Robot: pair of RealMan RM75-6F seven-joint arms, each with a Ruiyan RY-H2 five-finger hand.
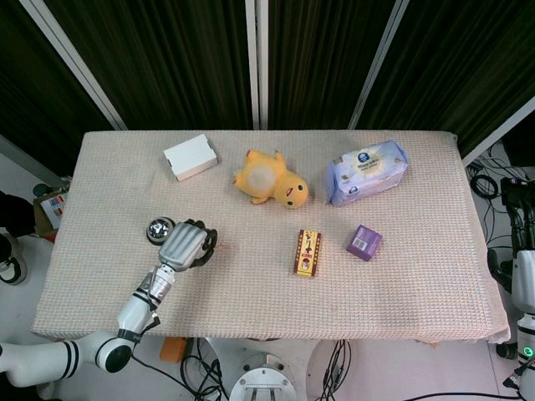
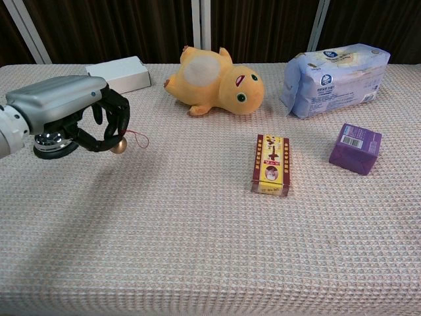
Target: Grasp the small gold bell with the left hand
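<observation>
My left hand hangs over the left part of the table, silver back up, black fingers curled down. It pinches the small gold bell at its fingertips, just above the cloth, and the bell's red string trails to the right. In the head view the same left hand covers the bell; only a trace of the red string shows beside it. My right hand is at the right edge of the head view.
A chrome desk bell on a black base sits just behind the left hand. A white box, yellow plush duck, wipes pack, purple box and a red-yellow carton lie further right.
</observation>
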